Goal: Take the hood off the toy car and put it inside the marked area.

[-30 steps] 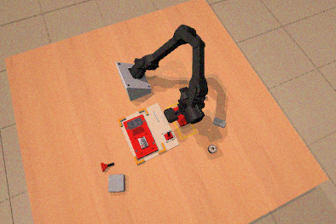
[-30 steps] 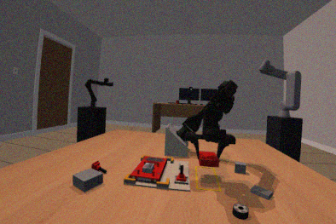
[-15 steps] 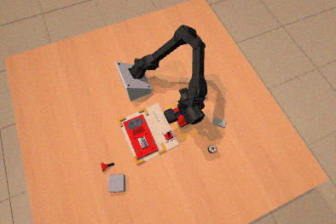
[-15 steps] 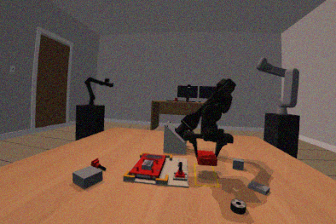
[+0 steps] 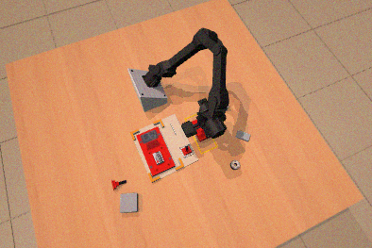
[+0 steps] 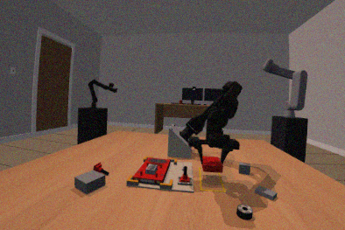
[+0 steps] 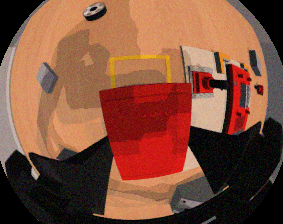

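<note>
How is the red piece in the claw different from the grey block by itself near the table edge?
The red hood is red and held off the table in the gripper; the grey block is grey and lies on the table, untouched. Both are small and boxy.

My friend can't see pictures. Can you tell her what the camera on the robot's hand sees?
A boxy red plastic toy-car hood fills the middle of the view, clamped between the black gripper jaws above the orange wooden table. Just beyond it lies a yellow-outlined square marked area. To the right is the red toy car on its beige base plate.
</note>
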You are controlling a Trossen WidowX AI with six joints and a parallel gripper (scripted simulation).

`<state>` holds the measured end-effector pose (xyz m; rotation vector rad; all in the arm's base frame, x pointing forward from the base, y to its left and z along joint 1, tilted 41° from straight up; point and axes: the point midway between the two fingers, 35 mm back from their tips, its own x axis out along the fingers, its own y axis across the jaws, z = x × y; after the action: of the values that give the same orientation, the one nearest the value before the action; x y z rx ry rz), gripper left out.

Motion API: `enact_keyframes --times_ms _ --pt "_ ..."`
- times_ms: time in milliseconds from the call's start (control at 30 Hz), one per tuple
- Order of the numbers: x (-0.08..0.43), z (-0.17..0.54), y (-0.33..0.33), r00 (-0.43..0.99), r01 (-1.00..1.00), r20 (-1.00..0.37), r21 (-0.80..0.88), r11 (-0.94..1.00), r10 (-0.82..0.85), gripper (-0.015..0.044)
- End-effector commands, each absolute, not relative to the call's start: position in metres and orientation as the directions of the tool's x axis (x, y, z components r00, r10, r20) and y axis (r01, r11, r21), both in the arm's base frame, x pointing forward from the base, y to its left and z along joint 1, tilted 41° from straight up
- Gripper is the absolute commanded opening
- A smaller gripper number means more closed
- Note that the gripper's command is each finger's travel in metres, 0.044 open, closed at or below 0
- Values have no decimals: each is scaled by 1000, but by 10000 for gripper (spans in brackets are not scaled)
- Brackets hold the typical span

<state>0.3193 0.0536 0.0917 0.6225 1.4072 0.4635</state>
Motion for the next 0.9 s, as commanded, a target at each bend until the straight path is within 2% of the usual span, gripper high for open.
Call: enact_keyframes --times_ms 0,867 --pt "318 87 56 113 72 -757 652 755 643 0" --pt "319 76 67 113 72 -756 654 753 645 0"
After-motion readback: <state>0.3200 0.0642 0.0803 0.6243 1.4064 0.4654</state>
